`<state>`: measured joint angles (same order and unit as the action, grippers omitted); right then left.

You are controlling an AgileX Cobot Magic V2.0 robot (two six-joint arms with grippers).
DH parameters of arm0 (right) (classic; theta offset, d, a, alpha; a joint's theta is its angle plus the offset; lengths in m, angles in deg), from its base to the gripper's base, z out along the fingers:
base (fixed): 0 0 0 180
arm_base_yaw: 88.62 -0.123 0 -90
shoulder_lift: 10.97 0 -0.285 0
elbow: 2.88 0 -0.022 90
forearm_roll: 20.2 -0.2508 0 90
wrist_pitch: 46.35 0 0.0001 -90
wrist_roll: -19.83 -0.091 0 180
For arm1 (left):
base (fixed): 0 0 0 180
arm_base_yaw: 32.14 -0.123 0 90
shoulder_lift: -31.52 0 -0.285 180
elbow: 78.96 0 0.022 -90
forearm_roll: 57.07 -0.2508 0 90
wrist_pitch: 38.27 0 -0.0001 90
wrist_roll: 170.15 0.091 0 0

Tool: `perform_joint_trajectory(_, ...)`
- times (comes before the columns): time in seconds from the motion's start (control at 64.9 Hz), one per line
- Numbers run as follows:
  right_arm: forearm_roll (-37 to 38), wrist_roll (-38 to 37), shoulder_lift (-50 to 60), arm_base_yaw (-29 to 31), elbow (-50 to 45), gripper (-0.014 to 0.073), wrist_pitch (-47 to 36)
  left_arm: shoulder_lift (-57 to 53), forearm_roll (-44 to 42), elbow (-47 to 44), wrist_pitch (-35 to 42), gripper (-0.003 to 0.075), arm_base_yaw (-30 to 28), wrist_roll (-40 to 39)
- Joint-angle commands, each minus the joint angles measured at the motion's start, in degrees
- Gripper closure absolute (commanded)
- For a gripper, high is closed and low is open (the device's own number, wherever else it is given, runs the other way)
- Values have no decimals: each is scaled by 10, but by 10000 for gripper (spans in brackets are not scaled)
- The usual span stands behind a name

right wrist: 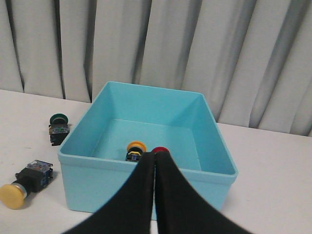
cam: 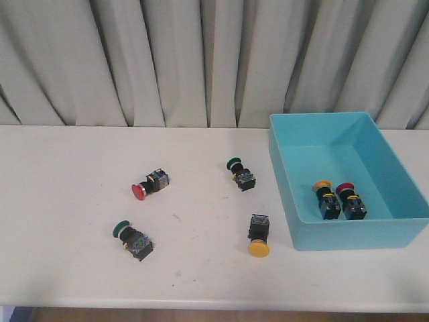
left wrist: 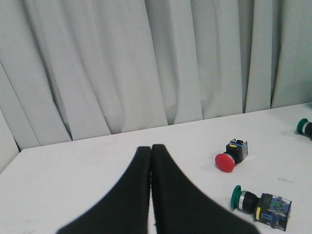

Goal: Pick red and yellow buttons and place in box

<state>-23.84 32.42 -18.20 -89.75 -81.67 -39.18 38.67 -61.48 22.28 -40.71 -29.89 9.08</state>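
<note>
From my station I see both arms held back off the work area, out of the front view. The left tool (left wrist: pixel 150 148) has its fingers pressed together with nothing between them, poised above the white tabletop (cam: pixel 67 201). Just ahead of it and off to one side lies the loose red button (left wrist: pixel 227 160) on its side, cap toward the tool; nearer the tool on that same side lies a green button (left wrist: pixel 258 204), and a second green button (cam: pixel 240 173) sits farther out toward the box. The right tool (right wrist: pixel 155 155) is likewise closed on nothing, hanging directly in front of the near wall of the turquoise box (right wrist: pixel 146 187). Beyond that wall, inside the box and close to the tool's tips, a yellow button in the box (right wrist: pixel 135 149) and a red button in the box (cam: pixel 350 199) sit side by side, touching or nearly so. Outside the box, off to the side of the right tool, the loose yellow button (right wrist: pixel 22 184) lies on the tabletop, cap pointing away from the box.
</note>
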Motion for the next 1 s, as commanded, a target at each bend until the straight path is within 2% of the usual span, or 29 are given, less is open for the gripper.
perform_joint_trajectory(0.0,1,-1,5,4,-5,596,-47,-8,7,-28,42,727,0,-2)
perform_joint_trajectory(0.169,0,-4,5,4,-5,596,-49,-8,7,-28,42,727,0,-2)
perform_joint_trajectory(0.37,58,-94,5,4,-5,596,-62,-8,7,-28,42,727,0,-2)
perform_joint_trajectory(0.986,57,-107,5,4,-5,596,-77,-8,7,-28,42,727,0,-2)
